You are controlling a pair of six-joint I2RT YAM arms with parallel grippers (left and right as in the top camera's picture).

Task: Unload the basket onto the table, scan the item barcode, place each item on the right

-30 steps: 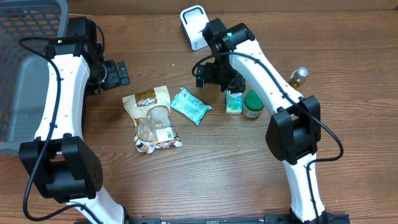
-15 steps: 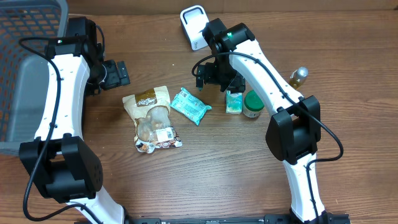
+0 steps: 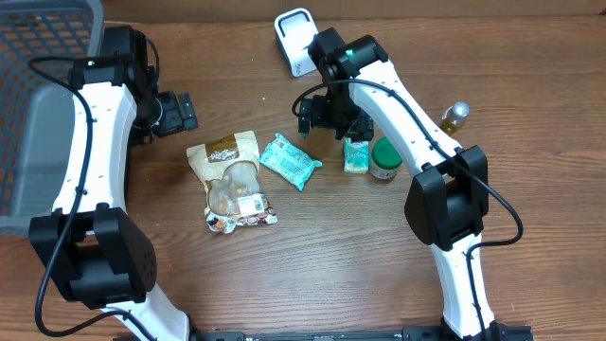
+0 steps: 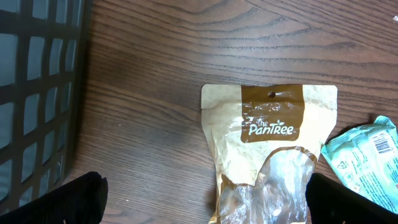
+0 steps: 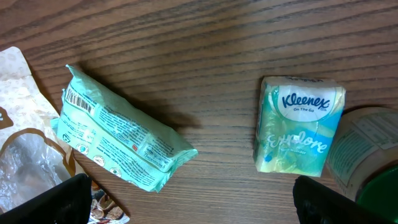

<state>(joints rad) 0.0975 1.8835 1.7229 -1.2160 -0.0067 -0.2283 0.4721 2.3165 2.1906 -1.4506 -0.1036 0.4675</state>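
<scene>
The left pincer (image 3: pixel 187 112) hangs wide open and empty just beyond the pouch (image 3: pixel 230 180). That pouch looks slack and glossy, so a grab could slip or crumple it. The teal packet (image 5: pixel 118 140) lies flat on the bench (image 3: pixel 341 256), barcode (image 5: pixel 77 98) up, just beside the pouch. The right pincer (image 3: pixel 309 116), also open and empty, hovers over packet and tissues (image 5: pixel 300 124). Coming down off-centre could shove the tissues against the jar (image 3: pixel 384 159). The scanner (image 3: pixel 295 40) stands well behind.
</scene>
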